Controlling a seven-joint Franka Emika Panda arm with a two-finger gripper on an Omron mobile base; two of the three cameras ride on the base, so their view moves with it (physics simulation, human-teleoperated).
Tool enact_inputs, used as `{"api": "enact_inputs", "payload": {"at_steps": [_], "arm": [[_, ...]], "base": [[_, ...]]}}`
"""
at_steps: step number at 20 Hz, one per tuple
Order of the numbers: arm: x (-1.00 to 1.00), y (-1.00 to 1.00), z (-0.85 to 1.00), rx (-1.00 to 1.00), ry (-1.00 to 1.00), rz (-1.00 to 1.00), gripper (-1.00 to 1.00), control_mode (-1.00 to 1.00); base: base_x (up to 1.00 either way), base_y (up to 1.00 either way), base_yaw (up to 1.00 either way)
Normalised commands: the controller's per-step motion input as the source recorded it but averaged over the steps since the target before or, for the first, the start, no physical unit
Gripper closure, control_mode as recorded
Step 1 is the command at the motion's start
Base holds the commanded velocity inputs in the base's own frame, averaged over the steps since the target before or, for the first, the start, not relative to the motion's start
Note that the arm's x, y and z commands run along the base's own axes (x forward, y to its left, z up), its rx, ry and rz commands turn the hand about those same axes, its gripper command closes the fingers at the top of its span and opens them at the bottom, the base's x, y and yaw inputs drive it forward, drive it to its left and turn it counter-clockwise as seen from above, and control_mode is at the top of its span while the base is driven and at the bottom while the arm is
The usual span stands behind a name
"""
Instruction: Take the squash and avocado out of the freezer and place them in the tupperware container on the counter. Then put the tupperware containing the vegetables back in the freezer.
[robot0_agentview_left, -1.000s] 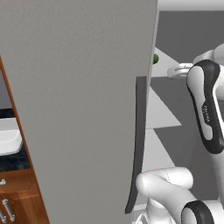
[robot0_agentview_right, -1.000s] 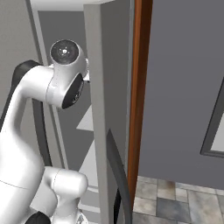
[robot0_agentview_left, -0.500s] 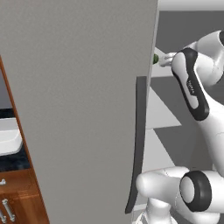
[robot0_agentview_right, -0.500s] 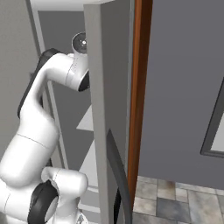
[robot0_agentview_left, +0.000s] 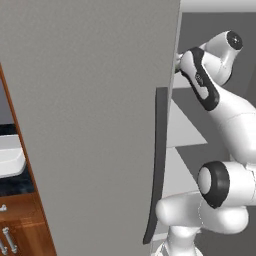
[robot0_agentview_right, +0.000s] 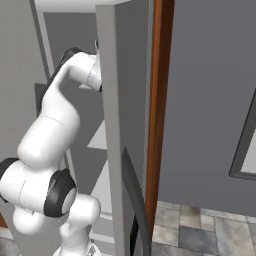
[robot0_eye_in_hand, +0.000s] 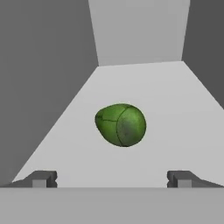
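One smooth green oval avocado (robot0_eye_in_hand: 120, 124), marked with thin dark lines, lies alone on a pale shelf (robot0_eye_in_hand: 175, 131) inside the tall grey freezer (robot0_agentview_left: 95, 115), near the shelf's middle. The two-finger gripper (robot0_eye_in_hand: 112, 178) faces it with jaws spread wide apart, holding and touching nothing.

On my right I see a grey wall (robot0_agentview_right: 210, 90) with a dark-framed panel (robot0_agentview_right: 246, 145) at its edge. Below it lies a grey stone-tiled floor (robot0_agentview_right: 200, 230). A brown wooden upright (robot0_agentview_right: 159, 100) stands just beside the wall.
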Motion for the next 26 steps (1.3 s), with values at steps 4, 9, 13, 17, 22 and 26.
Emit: {"api": "enact_inputs", "payload": {"at_steps": [4,9,13,17,22,26], "arm": [[0.56,-0.01,-0.03,0.01,0.04,0.00,-1.00,-1.00],[0.50,0.00,-0.08,0.02,0.06,0.00,-1.00,-1.00],[0.40,0.00,-0.14,0.03,0.07,0.00,-1.00,-1.00],[0.18,0.00,-0.21,0.03,0.07,0.00,-1.00,-1.00],[0.01,0.00,-0.24,0.03,0.05,0.00,-1.00,-1.00],[0.00,0.06,-0.25,0.02,0.05,0.00,1.00,-1.00]], "base": [[0.00,0.00,0.00],[0.00,0.00,0.00],[0.00,0.00,0.00],[0.00,0.00,0.00],[0.00,0.00,0.00],[0.00,0.00,0.00]]}}
